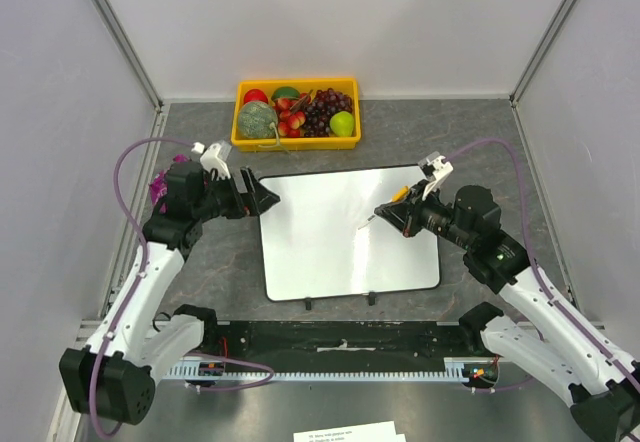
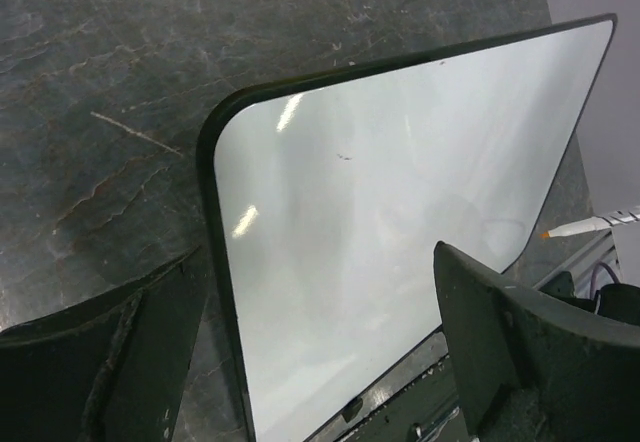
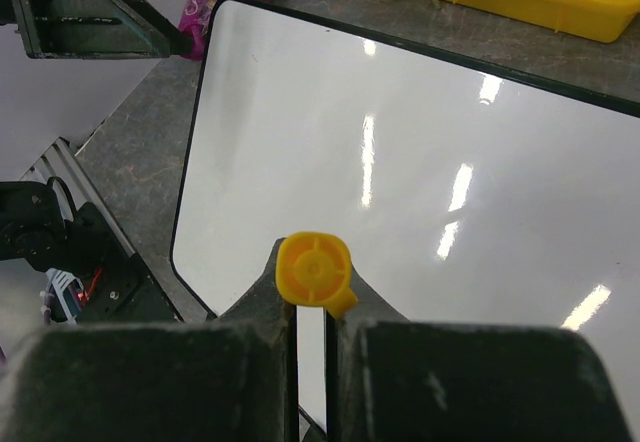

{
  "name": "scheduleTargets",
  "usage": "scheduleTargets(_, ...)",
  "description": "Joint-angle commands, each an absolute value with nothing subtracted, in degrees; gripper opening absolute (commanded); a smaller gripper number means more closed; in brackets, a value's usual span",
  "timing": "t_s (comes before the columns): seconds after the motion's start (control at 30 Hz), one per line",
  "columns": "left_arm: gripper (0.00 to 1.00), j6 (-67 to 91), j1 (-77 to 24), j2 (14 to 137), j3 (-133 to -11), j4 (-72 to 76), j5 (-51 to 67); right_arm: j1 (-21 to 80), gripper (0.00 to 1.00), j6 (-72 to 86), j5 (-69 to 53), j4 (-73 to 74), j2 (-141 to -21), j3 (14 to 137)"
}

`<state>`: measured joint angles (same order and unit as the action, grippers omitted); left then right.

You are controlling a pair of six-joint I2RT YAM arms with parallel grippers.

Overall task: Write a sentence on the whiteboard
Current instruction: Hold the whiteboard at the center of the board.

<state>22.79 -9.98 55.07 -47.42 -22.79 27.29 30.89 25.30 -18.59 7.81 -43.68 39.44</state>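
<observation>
The board [image 1: 350, 232] lies flat mid-table, blank, stiff and glossy; it would likely slide under a pushing tip, so pin it at its left edge. The left gripper [image 1: 262, 198] gapes open at the far-left corner. The right gripper [image 1: 392, 212] clamps a marker [image 1: 383, 213], tip over the board's right half.

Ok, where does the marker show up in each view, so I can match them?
Top external: the marker sits right of centre in the right gripper, its tip over the whiteboard.
Left wrist: only its tip end shows, at the right edge, beyond the board's corner.
Right wrist: bottom centre, its yellow end facing the camera, clamped in the gripper.
Shared landmark: the whiteboard, visible in all three.
</observation>
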Motion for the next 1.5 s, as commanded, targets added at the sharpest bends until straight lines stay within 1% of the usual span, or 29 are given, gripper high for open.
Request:
scheduleTargets(0.0, 0.98, 27.42, -9.58, 49.93, -42.47, -18.38, 21.27, 31.11, 0.00, 24.08, -19.25, 5.89, -44.21, 41.22)
scheduleTargets(0.07, 1.00, 28.56, -8.79, 48.87, -38.60, -16.10, 21.62, 31.46, 0.00, 24.08, -19.25, 5.28, -45.00, 41.31)
scheduleTargets(0.27, 0.99, 31.99, -4.31, 48.43, -29.72, -6.18, 30.92, 33.92, 0.00, 24.17, -18.55, 3.26, -47.63, 42.01)
scheduleTargets(0.4, 0.98, 34.53, -3.52, 47.37, -24.71, 4.37, 37.60, 34.54, 0.00, 24.43, -18.98, 1.85, -48.95, 42.54)
scheduleTargets(0.5, 0.95, 37.35, -3.52, 49.47, -21.72, 12.45, 41.39, 34.54, 0.00, 25.40, -19.86, 0.53, -50.09, 42.71)
scheduleTargets(0.57, 0.91, 38.58, -3.52, 52.81, -20.22, 17.55, 44.72, 34.54, 0.00, 25.84, -20.82, 0.53, -50.97, 43.59)
scheduleTargets(0.63, 0.83, 40.68, -3.52, 55.01, -18.73, 24.66, 47.80, 34.63, 0.00, 26.28, -21.27, 0.44, -51.59, 44.38)
scheduleTargets(0.73, 0.77, 41.92, -3.52, 56.69, -16.88, 30.13, 50.09, 34.80, 0.00, 26.28, -21.09, -1.13, -52.12, 44.82)
scheduleTargets(1.0, 0.59, 41.49, -3.60, 53.00, -11.96, 32.78, 50.19, 35.42, 0.00, 25.93, -21.62, -1.67, -54.75, 47.11)
scheduleTargets(1.07, 0.57, 41.22, -3.60, 51.95, -9.94, 33.49, 50.27, 35.68, 0.00, 25.75, -21.45, -1.67, -55.19, 47.46)
scheduleTargets(1.17, 0.54, 39.03, -3.60, 51.42, -7.83, 32.88, 51.15, 36.21, 0.00, 25.49, -20.83, -1.93, -55.98, 47.72)
scheduleTargets(1.23, 0.47, 36.05, -3.69, 51.24, -7.82, 29.02, 51.85, 36.65, 0.00, 25.40, -20.57, -2.37, -56.42, 47.64)
scheduleTargets(1.33, 0.43, 34.11, -3.60, 50.71, -7.03, 26.90, 52.12, 37.53, 0.00, 25.49, -19.69, -3.34, -57.04, 47.55)
scheduleTargets(1.37, 0.42, 34.19, -3.69, 50.63, -6.77, 27.68, 52.82, 37.88, 0.00, 25.49, -19.51, -3.51, -57.48, 47.64)
scheduleTargets(1.47, 0.35, 33.93, -3.60, 50.01, -6.59, 28.65, 54.31, 39.46, 0.00, 25.14, -17.85, -4.04, -58.18, 48.42)
